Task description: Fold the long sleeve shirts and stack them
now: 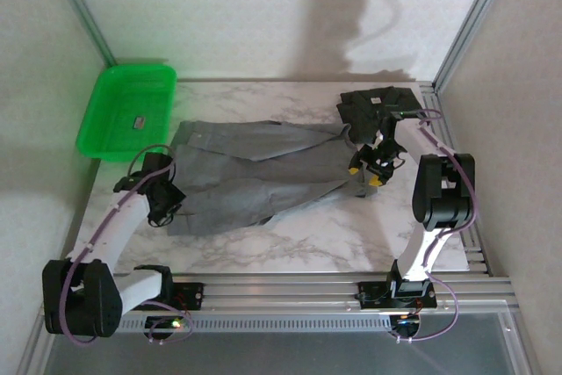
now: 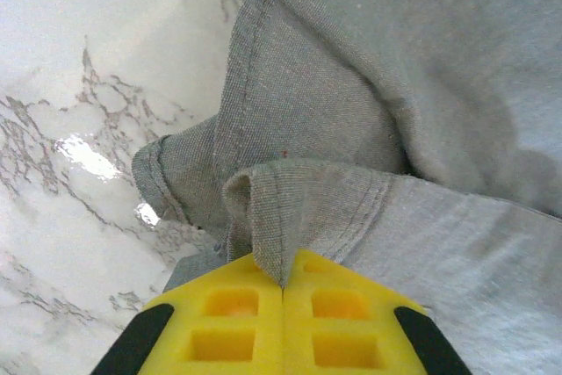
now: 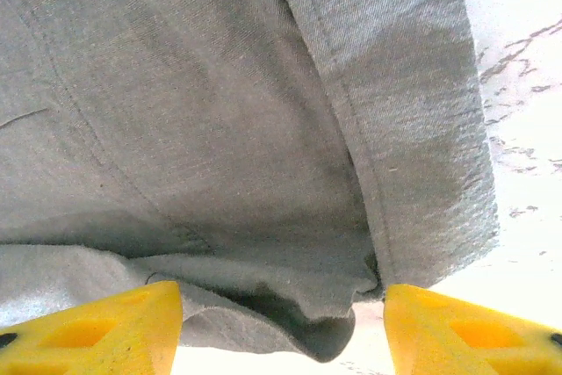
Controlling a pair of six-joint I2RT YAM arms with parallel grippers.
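Note:
A medium grey long sleeve shirt (image 1: pixel 255 173) lies spread out across the middle of the marble table (image 1: pixel 307 239). A darker charcoal shirt (image 1: pixel 373 104) sits folded at the back right. My left gripper (image 1: pixel 163 200) is at the grey shirt's left edge. In the left wrist view it (image 2: pixel 283 283) is shut on a pinched fold of the grey shirt (image 2: pixel 395 85). My right gripper (image 1: pixel 370 169) is at the shirt's right edge. Its yellow fingers (image 3: pixel 123 327) stand wide apart, open, with a bunched edge of the grey cloth (image 3: pixel 219 111) lying between them, untouched on either side.
A green plastic tray (image 1: pixel 127 107) rests at the back left corner, partly over the table's edge. Metal frame posts rise at the back corners. Bare marble (image 2: pixel 70 85) shows left of the shirt and along the near side of the table.

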